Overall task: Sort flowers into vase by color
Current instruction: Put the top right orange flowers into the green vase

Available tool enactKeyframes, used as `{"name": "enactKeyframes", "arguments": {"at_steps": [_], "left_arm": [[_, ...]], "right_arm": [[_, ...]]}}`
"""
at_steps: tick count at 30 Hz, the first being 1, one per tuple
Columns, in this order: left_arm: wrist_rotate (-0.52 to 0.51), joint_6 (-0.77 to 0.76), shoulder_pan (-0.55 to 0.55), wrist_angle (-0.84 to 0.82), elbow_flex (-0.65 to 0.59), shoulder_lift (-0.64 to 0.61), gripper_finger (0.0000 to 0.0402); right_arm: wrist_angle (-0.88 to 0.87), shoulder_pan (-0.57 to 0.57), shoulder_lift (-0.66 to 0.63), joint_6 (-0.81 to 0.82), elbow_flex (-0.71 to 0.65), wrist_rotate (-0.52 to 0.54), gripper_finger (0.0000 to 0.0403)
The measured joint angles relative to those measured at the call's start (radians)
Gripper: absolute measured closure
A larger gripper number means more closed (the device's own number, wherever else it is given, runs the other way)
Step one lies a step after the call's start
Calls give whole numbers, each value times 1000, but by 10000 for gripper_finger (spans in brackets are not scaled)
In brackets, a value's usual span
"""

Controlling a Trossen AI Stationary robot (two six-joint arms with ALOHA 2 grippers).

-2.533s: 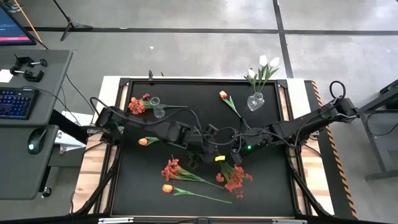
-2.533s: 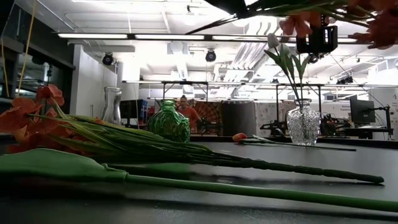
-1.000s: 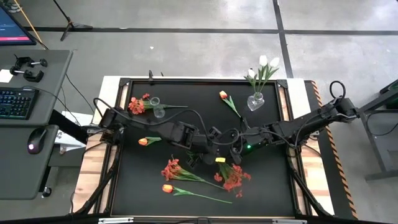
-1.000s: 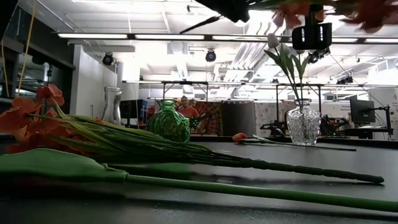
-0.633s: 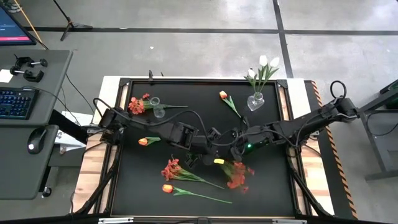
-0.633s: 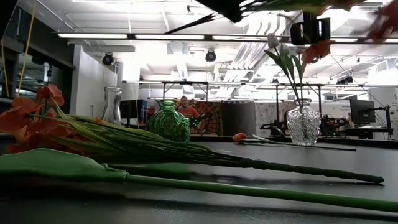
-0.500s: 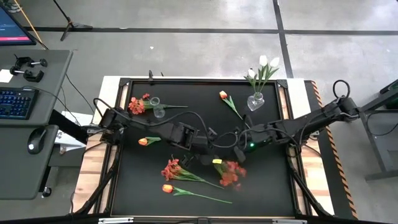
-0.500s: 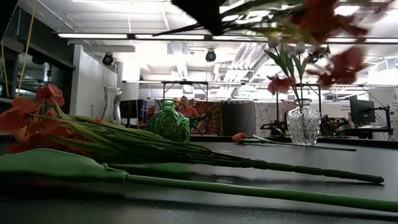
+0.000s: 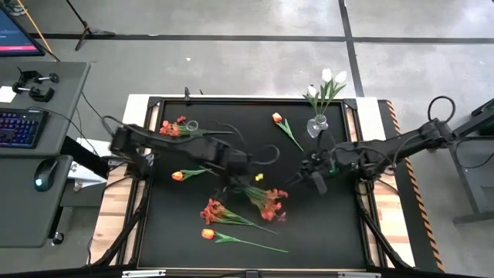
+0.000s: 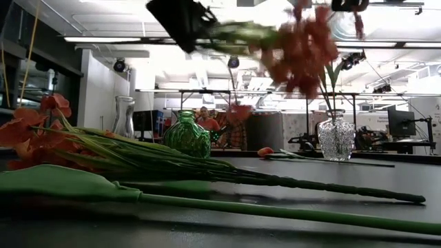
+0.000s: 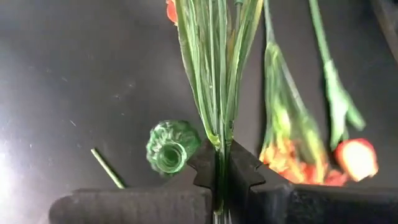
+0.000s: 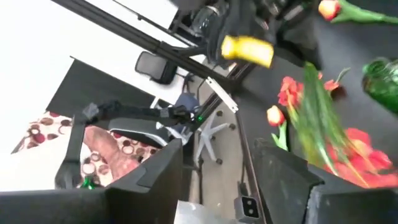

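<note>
Left gripper (image 11: 222,163) clamping red spray (image 9: 268,201) by its stems, carrying it off the table (image 9: 324,224) | right gripper (image 9: 312,179) standing apart, fingers spread, holding nothing | heading likely to green vase (image 11: 171,147), matching red sprig | white tulips (image 9: 328,83) sitting in clear vase (image 9: 316,125)

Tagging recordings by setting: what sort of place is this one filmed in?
Most likely a robotics lab or workshop: a black-topped work table on a bare concrete floor, a desk with keyboard and mouse beside it, and rows of benches under ceiling lights.
</note>
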Motion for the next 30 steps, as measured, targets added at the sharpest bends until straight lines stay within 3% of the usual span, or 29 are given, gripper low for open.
{"name": "enactKeyframes", "arguments": {"at_steps": [4,9,14,17,21,27,30], "left_arm": [[10,-156,6,241,-218,-207,402],[-30,-454,5,845,-544,-451,401],[-213,-684,6,1530,-864,-536,401],[-348,-755,6,1825,-993,-517,401],[-457,-770,-14,1956,-1065,-456,401],[-535,-679,-47,2013,-1045,-372,401],[-585,-611,-55,2126,-1052,-331,401]], "right_arm": [[-78,42,-72,-37,0,99,227],[-156,98,-101,-80,0,266,229],[-184,116,-91,-85,0,343,229],[-183,116,-85,-84,0,345,229],[-184,117,-70,-85,0,349,229],[-176,117,-24,-79,0,349,229],[-142,117,9,-77,0,344,229]]}}
